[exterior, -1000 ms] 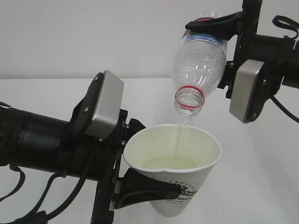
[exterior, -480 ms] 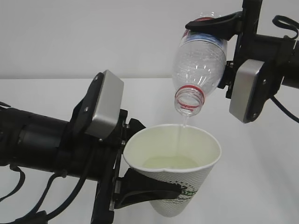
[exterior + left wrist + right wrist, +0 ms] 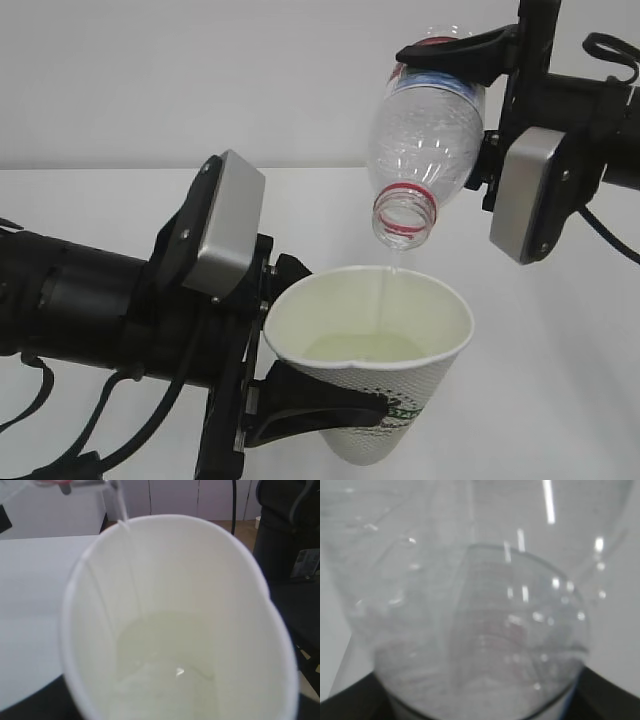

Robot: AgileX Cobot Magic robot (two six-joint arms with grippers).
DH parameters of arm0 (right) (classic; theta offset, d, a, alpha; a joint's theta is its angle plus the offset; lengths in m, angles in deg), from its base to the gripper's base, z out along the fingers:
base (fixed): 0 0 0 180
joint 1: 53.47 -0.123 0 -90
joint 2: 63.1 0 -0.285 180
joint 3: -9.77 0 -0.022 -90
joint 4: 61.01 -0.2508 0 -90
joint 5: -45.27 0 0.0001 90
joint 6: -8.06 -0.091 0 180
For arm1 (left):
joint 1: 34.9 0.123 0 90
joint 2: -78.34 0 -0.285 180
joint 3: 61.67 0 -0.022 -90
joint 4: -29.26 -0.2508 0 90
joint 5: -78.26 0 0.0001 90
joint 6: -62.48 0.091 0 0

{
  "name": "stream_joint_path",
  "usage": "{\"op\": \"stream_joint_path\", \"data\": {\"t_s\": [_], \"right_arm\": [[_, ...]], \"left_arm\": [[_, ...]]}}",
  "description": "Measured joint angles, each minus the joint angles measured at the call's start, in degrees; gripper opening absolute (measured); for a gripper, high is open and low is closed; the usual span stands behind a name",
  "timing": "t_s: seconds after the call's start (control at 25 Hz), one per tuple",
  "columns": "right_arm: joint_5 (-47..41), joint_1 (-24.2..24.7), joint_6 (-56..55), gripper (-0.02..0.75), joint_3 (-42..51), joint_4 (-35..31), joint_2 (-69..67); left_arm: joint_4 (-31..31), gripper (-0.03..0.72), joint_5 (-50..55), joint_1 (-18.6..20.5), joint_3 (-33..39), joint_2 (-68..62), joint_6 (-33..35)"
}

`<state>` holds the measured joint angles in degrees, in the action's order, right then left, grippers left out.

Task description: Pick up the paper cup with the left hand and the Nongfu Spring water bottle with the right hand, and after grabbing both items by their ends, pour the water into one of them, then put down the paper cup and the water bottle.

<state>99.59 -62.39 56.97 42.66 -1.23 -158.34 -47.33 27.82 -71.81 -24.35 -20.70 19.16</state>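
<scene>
The paper cup (image 3: 372,372) is held nearest the camera, above the white table (image 3: 560,400), by the left claw (image 3: 318,372), whose black fingers (image 3: 310,405) are pinched around the lower cup wall. The cup is tilted slightly, and a shallow pool of water (image 3: 167,670) is seen at its bottom. Above the cup's far rim, the Nongfu Spring water bottle (image 3: 425,140) is held inverted, neck down, with its base end gripped by the right claw (image 3: 455,50). A thin stream (image 3: 385,290) is seen falling from the open mouth into the cup. The bottle appears nearly drained.
</scene>
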Motion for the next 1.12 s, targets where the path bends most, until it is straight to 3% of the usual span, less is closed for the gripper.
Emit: {"op": "stream_joint_path", "data": {"t_s": [1.12], "right_arm": [[0.1,-0.1,0.0,0.482,0.0,0.0,0.0]], "left_arm": [[0.3,0.441,0.1,0.0,0.0,0.0,0.0]]}}
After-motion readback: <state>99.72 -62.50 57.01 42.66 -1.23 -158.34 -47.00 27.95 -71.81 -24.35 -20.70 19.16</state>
